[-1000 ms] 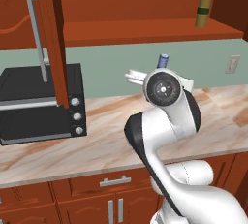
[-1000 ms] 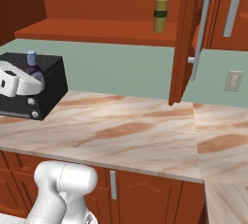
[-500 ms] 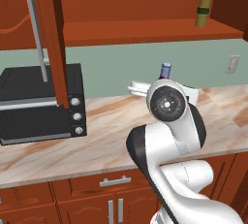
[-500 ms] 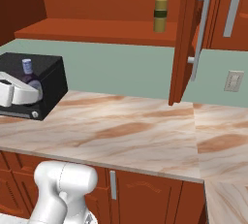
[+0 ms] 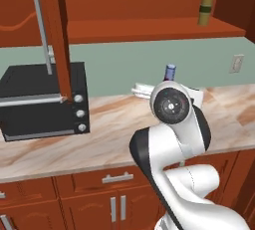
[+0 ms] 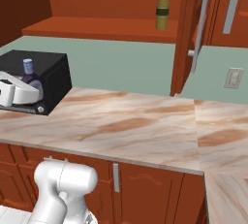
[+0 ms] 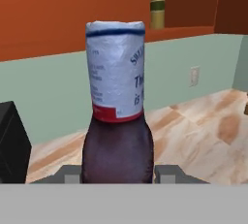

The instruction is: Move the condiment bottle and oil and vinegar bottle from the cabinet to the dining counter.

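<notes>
While gripper [image 7: 117,173] clamps condiment bottle [image 7: 117,121] upright above marble worktop [image 6: 135,126], I'm mid-carry, away from cabinet [image 5: 149,30]. Oil and vinegar bottle [image 6: 162,7] waits on shelf. Dining counter probably off-frame; next move: drive there, lower gently, release.

oil and vinegar bottle [image 6: 162,7] on cabinet [image 6: 97,26] shelf | condiment bottle [image 7: 117,106] between end effector [image 7: 117,173] fingers (above counter [image 6: 140,126])

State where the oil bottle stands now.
The oil bottle stands on the open cabinet's shelf, near its right end, beside the door, above the counter.
</notes>
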You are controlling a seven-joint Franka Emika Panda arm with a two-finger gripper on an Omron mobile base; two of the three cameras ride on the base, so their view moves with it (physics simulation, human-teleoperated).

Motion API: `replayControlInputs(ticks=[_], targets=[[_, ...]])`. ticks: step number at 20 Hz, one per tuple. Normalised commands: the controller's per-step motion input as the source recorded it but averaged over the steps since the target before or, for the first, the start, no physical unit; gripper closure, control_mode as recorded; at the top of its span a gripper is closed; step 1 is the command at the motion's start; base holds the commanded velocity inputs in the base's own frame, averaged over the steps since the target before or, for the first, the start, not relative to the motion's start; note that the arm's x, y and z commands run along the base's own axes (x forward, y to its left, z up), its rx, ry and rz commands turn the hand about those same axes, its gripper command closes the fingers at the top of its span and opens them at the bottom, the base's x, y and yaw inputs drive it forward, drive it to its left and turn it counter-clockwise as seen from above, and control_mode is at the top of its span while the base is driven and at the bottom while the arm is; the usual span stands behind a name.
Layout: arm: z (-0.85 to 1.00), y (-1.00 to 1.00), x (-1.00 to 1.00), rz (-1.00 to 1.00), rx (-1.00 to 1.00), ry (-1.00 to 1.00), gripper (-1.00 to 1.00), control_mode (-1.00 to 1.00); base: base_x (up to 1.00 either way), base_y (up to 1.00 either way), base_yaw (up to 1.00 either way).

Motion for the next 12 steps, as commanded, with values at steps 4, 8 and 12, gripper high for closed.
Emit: replayControlInputs(ticks=[4,8,12], targets=[[0.0,0.0,0.0,0.0,0.0,0.0,1.0,1.0,-0.65,0.16,0.19],[0.0,0.0,0.0,0.0,0.0,0.0,1.0,1.0,-0.6,0.05,0.35],[0.0,0.0,0.0,0.0,0.0,0.0,1.0,1.0,-0.45,0.21,0.66]])
